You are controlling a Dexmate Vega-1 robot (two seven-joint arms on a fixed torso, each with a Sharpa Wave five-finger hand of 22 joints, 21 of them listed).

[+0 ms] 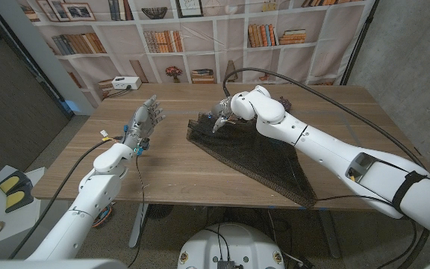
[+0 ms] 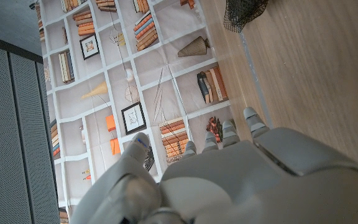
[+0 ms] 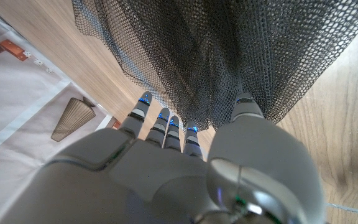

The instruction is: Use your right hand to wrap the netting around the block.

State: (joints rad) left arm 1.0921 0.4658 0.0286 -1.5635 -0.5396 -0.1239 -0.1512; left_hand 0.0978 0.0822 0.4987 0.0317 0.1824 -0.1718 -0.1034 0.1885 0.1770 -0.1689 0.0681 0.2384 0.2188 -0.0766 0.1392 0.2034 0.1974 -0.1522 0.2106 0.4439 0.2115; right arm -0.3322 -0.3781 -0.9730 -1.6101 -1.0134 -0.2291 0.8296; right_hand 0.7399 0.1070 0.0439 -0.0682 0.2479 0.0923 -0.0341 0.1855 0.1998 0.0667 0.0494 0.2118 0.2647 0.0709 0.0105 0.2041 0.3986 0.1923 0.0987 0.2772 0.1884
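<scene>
**Where your three cameras look**

Your head view looks down from above over the wooden table (image 1: 170, 168), facing the bookshelf backdrop (image 1: 200, 37) at its far edge. Your left wrist view sits close behind the left hand (image 2: 241, 180), turned, facing that same backdrop. Your right wrist view sits close behind the right hand (image 3: 185, 168), right over the netting (image 3: 229, 56), which all three views share.

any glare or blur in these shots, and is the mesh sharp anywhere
Head view: even light, all sharp, a faint sheen on the wooden table. Right wrist view: the black mesh netting is crisp, the white right hand softly blurred. Left wrist view: the white left hand is soft, the backdrop sharper.
</scene>
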